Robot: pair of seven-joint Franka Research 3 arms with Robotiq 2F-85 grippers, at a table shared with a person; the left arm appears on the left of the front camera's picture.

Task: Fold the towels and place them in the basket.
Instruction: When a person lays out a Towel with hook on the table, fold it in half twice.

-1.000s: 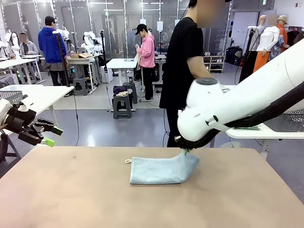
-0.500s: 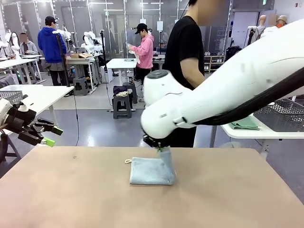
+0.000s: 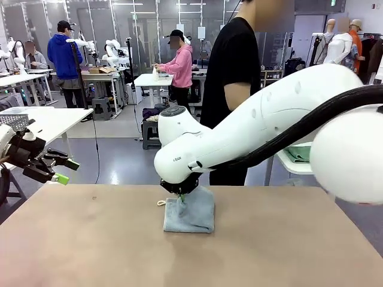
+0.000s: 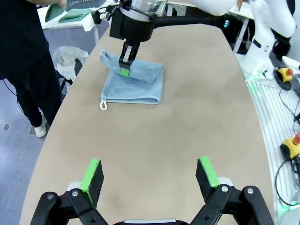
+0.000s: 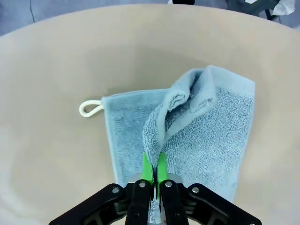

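Terry towel (image 3: 190, 214), its raised fold clamped by fingers of the right gripper (image 5: 153, 169).
Well left of the towel, the left gripper (image 4: 149, 166) gapes; the right arm (image 3: 269, 131) screens a person (image 3: 230, 66) behind.

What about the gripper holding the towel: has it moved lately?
Yes. The right gripper carried the towel edge leftwards, from the right end to near the white loop, which stayed put.

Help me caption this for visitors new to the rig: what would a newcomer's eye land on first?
The bulky white right arm reaching across the table, its right gripper pinched shut on a raised edge of the light blue-grey towel at the far middle. Then the left gripper, hovering open off the table's left edge, and the person in black behind the towel.
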